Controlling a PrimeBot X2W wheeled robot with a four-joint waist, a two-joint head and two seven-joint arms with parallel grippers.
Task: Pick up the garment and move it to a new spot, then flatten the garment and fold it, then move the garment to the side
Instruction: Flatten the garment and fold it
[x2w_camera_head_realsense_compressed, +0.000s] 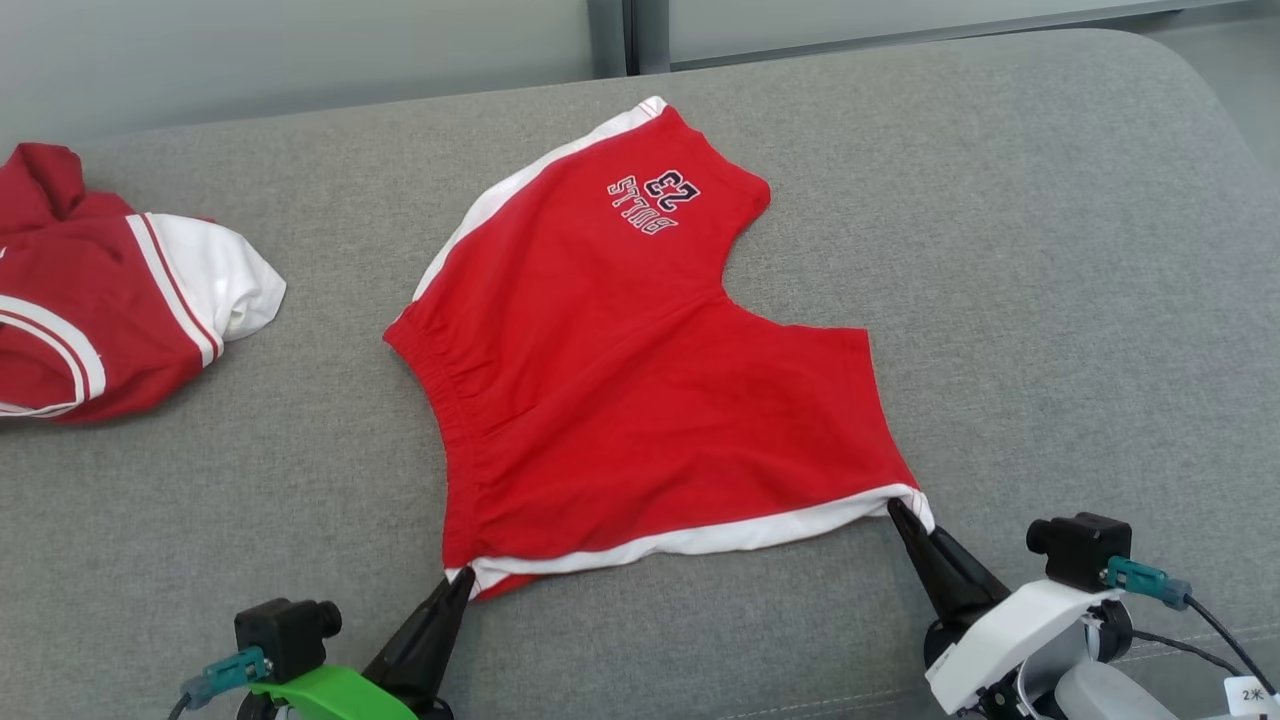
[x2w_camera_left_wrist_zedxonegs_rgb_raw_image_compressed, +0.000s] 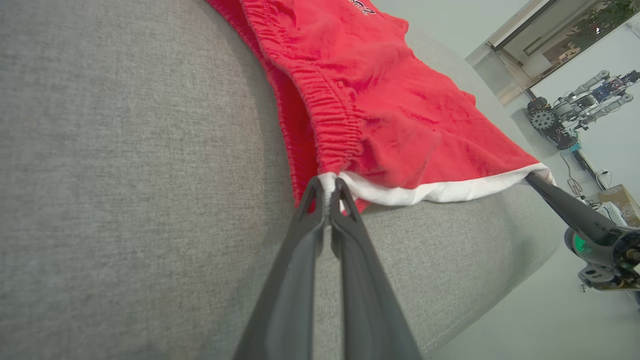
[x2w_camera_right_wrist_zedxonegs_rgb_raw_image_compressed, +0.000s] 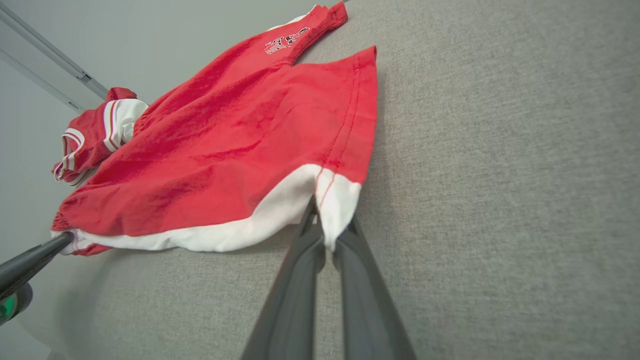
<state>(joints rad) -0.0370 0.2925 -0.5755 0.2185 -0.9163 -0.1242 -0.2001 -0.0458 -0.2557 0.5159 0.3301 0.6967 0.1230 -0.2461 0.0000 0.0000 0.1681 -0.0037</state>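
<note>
The shorts (x2w_camera_head_realsense_compressed: 620, 400) lie spread nearly flat in the middle of the grey cushion (x2w_camera_head_realsense_compressed: 1050, 300), so the pick-up and flattening look largely done; no fold is made yet, and the move aside is left. The left pincer (x2w_camera_head_realsense_compressed: 458, 580) is clamped on one end of the near white stripe (x2w_camera_head_realsense_compressed: 700, 540), the right pincer (x2w_camera_head_realsense_compressed: 898, 512) on the other end, well apart from the jersey (x2w_camera_head_realsense_compressed: 90, 320) at the left.

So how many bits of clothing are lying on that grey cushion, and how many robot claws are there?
Red shorts: 1
Red and white top, crumpled: 1
Grippers: 2, the left gripper and the right gripper, each shut on a corner of the shorts
Total: 4
</note>
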